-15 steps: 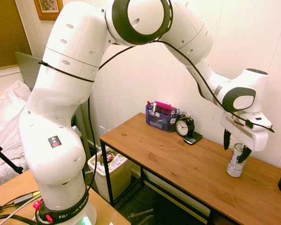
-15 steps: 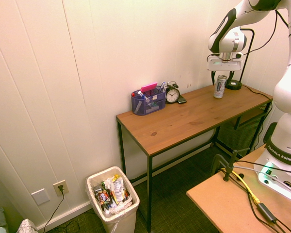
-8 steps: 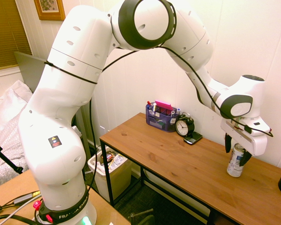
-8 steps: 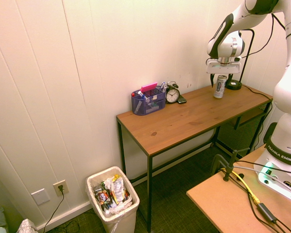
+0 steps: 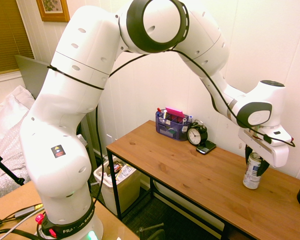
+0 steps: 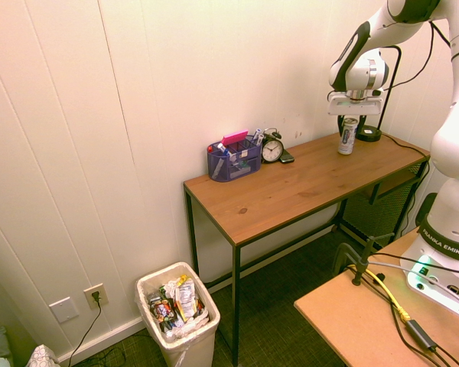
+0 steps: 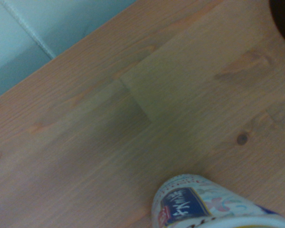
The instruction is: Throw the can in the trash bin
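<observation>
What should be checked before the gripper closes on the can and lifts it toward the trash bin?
1. Can upright on the wooden table: ok.
2. Gripper lowered over the can's top, fingers either side: ok.
3. Fingers clamped on the can: cannot tell.
4. Trash bin open-topped on the floor beside the table's far end: ok.
5. Bin has room: cannot tell; paper and wrappers reach near the rim.
6. Alarm clock and desk organiser stand apart from the can: ok.

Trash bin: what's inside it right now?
The trash bin beside the table's end holds a white liner with mixed wrappers and paper piled near the rim. What lies beneath that top layer is covered.
</observation>
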Available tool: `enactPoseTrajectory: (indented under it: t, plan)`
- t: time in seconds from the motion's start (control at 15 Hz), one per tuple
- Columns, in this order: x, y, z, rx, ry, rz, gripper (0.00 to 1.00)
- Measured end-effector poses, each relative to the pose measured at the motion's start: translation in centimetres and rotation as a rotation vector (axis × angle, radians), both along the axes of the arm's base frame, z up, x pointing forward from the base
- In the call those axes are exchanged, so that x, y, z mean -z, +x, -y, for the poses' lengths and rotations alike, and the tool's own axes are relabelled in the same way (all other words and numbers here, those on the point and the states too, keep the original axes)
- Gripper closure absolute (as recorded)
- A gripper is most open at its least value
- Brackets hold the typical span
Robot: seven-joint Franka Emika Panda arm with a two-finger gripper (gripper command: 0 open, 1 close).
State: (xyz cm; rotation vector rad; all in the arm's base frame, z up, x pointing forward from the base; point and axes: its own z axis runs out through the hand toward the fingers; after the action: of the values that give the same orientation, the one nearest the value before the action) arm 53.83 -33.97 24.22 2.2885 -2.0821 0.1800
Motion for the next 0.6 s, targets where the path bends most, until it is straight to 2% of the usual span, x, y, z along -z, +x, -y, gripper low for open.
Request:
enactPoseTrajectory:
  t: [0.27, 0.4, 0.6]
  plan:
    - [-0.4, 0.3, -2.3, -0.052, -0.002, 0.021, 1.00]
    - [-1.6, 0.7, -8.6, -0.145, 0.005, 0.055, 1.00]
    - [-5.4, 1.4, -23.2, -0.347, 0.010, 0.107, 1.00]
